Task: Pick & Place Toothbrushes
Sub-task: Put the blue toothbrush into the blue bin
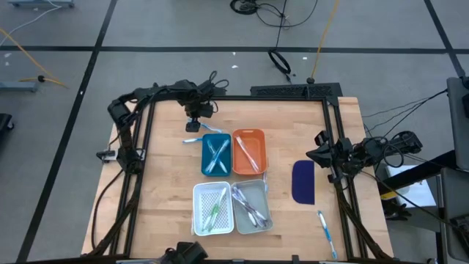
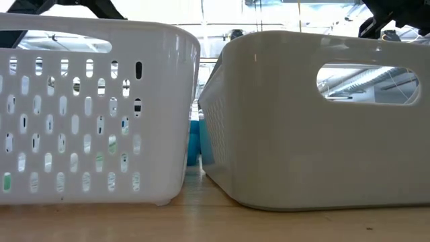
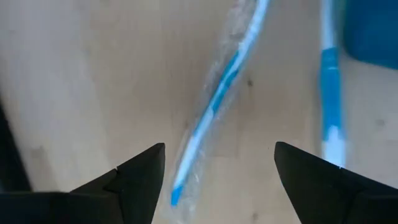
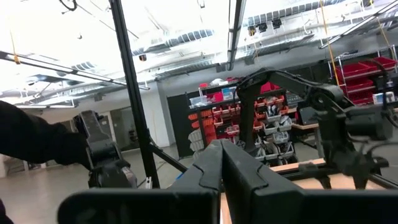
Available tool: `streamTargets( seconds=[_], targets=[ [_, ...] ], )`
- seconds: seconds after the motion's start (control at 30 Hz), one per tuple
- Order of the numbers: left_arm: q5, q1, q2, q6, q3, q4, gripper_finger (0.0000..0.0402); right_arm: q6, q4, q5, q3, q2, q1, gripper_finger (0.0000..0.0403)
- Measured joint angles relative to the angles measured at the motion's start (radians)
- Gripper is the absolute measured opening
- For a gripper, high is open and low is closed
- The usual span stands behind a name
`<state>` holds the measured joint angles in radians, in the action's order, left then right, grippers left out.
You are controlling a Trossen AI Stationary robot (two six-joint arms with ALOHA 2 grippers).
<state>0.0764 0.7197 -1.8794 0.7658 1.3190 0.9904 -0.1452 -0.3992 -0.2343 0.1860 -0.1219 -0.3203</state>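
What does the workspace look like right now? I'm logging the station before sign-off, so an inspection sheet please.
Surface: wooden table.
Job's things: toothbrushes lie in the blue tray, orange tray, white tray and grey tray; a loose wrapped toothbrush lies on the wood under the left claw, another loose toothbrush near the table's right front.
Clutter: dark blue pad right of the trays.
Grippers: left claw open above the wrapped toothbrush, not touching; right claw shut, empty, parked at the table's right edge.
Cables: black cable loops and a yellow cable on the floor behind the table.
Surroundings: shelving with red bins in the room.
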Motion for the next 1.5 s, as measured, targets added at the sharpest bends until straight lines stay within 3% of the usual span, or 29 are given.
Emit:
streamTargets(
  seconds=[0.67, 1.27, 1.5],
  targets=[
    [-0.111, 0.005, -0.134, 0.100, 0.006, -0.062, 0.0286, -0.050, 0.000, -0.007, 0.000, 0.000, 0.000, 0.0000],
    [-0.178, -0.016, -0.139, 0.016, 0.002, -0.048, 0.0022, -0.053, 0.000, -0.050, 0.001, 0.000, 0.000, 0.0000],
    [-0.186, -0.016, -0.135, -0.067, 0.002, -0.043, 0.0012, -0.053, 0.000, -0.050, 0.001, 0.000, 0.000, 0.0000]
  ],
)
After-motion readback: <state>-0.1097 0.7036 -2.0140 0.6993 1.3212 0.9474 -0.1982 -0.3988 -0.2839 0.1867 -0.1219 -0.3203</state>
